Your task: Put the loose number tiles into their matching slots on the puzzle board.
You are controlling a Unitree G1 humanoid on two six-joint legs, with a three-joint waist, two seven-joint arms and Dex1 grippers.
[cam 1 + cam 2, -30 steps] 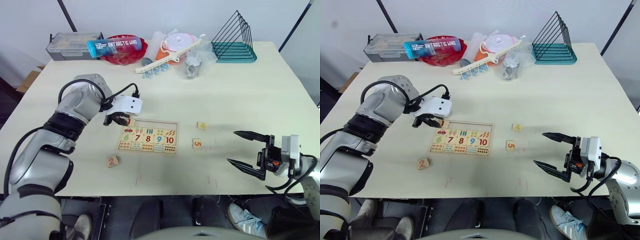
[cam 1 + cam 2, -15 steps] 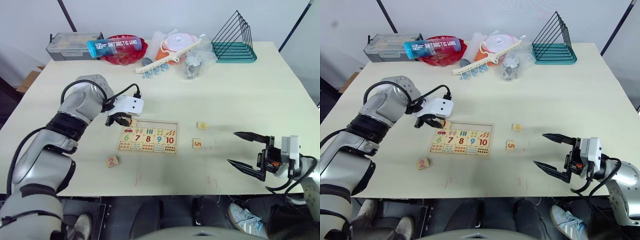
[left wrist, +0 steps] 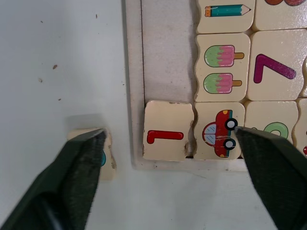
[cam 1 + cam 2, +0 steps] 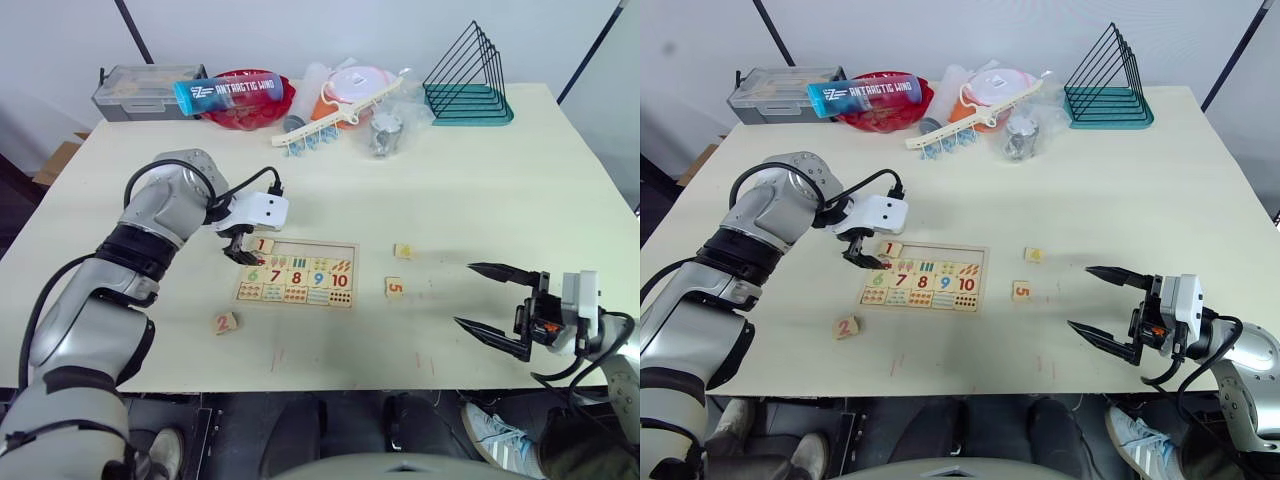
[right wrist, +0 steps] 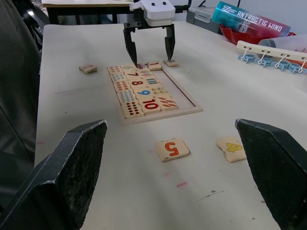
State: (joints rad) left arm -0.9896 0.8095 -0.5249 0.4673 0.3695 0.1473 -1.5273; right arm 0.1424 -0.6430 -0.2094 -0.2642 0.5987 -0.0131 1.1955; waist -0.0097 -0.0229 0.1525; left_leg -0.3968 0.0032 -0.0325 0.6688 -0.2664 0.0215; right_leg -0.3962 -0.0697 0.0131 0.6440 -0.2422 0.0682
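Note:
The puzzle board (image 4: 296,276) lies at the table's middle left, showing 6 to 10. Tile 1 (image 3: 165,136) rests in the corner slot of the top row, tilted slightly against the rim. My left gripper (image 3: 168,134) hangs open right above it, a finger on either side and touching nothing. The remaining slots (image 3: 168,62) are bare wood. A tile with a green digit (image 3: 109,155) lies just off the board's corner, half hidden by one finger. Tile 2 (image 4: 226,322) lies near the front left, tiles 5 (image 4: 395,287) and 4 (image 4: 403,251) right of the board. My right gripper (image 4: 464,294) stands open, empty, at the front right.
Along the far edge are a clear plastic box (image 4: 145,90), a red bowl (image 4: 245,100) with a blue bottle (image 4: 228,90) on it, a white peg hanger (image 4: 330,118), bagged items (image 4: 365,100) and a green wire rack (image 4: 468,85).
My left gripper has opened and let go of tile 1, which now lies in the board's corner slot. The right arm has stayed still.

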